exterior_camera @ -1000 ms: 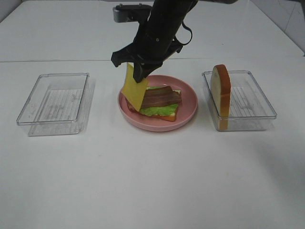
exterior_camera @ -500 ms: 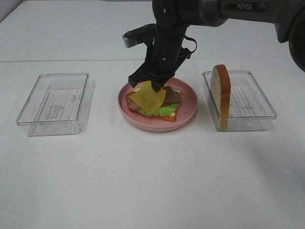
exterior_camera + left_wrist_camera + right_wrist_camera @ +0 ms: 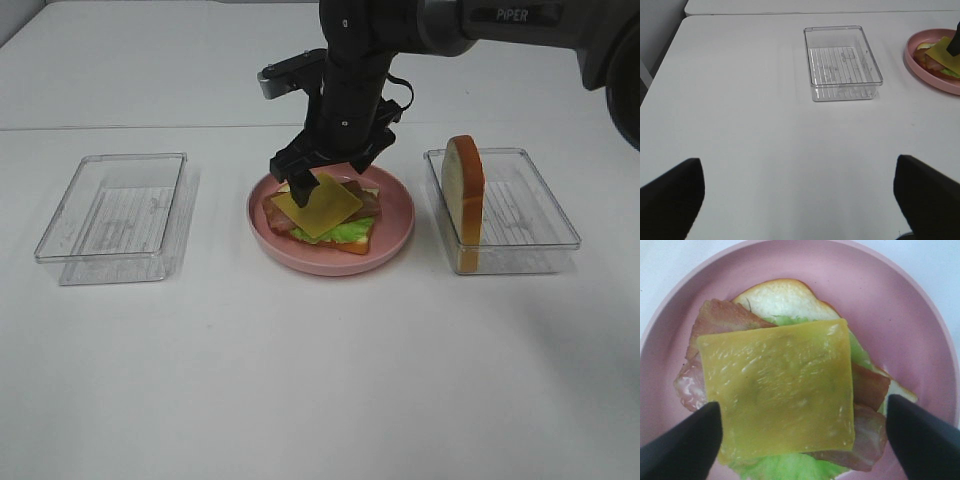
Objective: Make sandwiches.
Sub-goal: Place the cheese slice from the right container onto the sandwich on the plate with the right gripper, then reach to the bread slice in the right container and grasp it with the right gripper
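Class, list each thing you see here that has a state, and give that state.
Cheese square: lying flat on the bacon.
Sandwich stack: open, no top slice.
Bread slice: upright in right tray.
Left tray: empty.
Right tool: open.
Left tool: open.

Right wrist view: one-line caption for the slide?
Open right gripper above the cheese slice, which lies flat on bacon, lettuce and bread on the pink plate.

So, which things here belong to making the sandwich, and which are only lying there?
For the job:
- cheese square on the bacon, lettuce and bottom bread slice
- second bread slice, upright in the right tray
- pink plate
- right gripper, open

Just lying about:
- empty left tray
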